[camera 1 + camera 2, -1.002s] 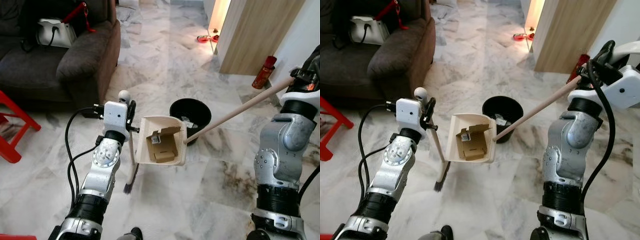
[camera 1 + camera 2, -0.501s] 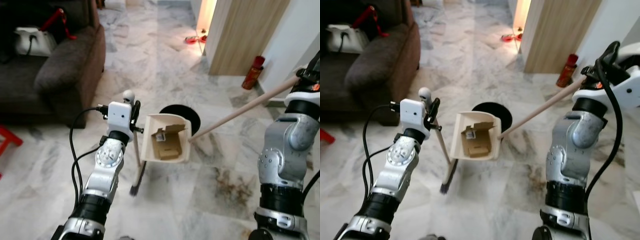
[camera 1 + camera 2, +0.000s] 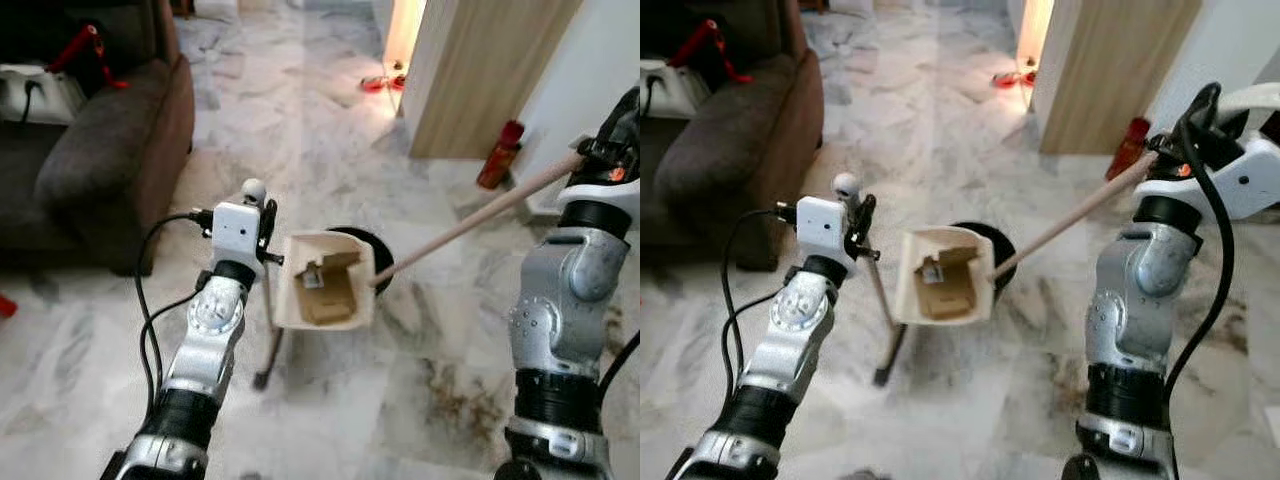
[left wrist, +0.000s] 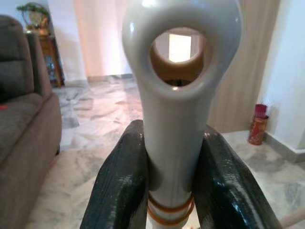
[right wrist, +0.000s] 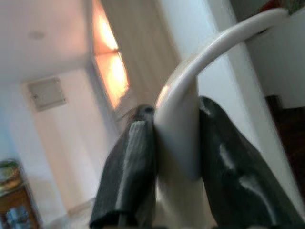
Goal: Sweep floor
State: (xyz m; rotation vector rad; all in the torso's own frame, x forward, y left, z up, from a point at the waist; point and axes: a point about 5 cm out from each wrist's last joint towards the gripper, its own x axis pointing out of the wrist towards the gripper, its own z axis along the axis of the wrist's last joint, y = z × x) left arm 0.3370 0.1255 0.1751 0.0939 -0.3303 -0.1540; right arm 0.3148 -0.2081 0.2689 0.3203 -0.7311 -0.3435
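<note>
The left gripper was clamped on the broom handle just below its hanging hole, w/ the broom upright and its dark bristles on the marble floor near the robot. The right gripper was closed on the pale end of the dustpan's long wooden handle, held high at far right. The cream dustpan hung raised in the middle, tilted, w/ cardboard scraps inside, right in front of the black bin. A dark sofa sat far left; a red can stood by the wood panel.
</note>
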